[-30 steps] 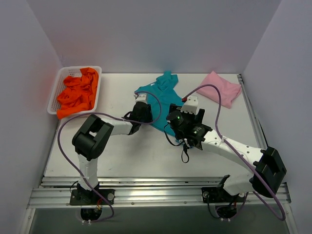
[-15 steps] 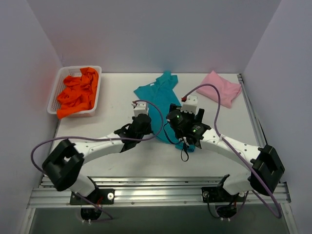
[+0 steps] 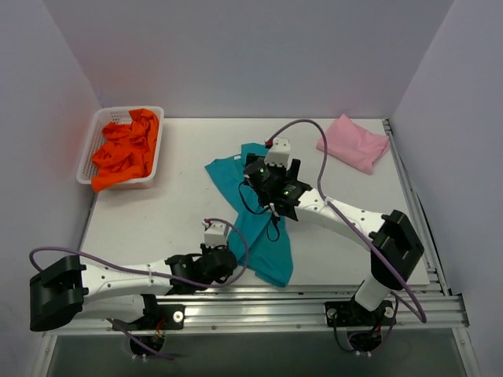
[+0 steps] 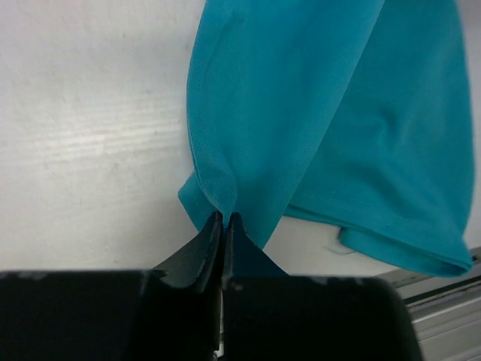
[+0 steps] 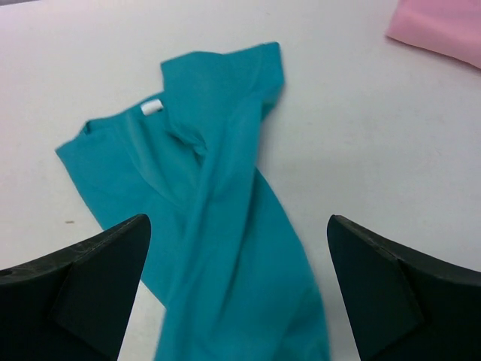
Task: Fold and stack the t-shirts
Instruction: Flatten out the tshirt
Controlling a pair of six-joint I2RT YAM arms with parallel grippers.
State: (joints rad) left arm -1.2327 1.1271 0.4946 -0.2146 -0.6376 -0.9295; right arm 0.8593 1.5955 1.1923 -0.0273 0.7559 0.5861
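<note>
The teal t-shirt (image 3: 255, 228) lies stretched in a long strip from the table's middle toward the near edge. My left gripper (image 3: 228, 263) is shut on its lower hem corner, seen pinched in the left wrist view (image 4: 224, 214) with teal cloth (image 4: 316, 113) spreading away from it. My right gripper (image 3: 263, 184) hovers open over the shirt's upper part; in the right wrist view the shirt (image 5: 210, 188) lies between the wide-apart fingers (image 5: 90, 278). The pink t-shirt (image 3: 354, 144) lies folded at the back right. Orange t-shirts (image 3: 126, 153) fill the basket.
A white lattice basket (image 3: 92, 137) stands at the back left. The metal rail (image 3: 259, 302) runs along the table's near edge, close to the left gripper. A purple cable (image 3: 314, 133) arcs over the right arm.
My left gripper pulled the teal shirt's hem toward the near edge, stretching the shirt out. My right gripper moved back and left over the shirt's upper part and is open now.
</note>
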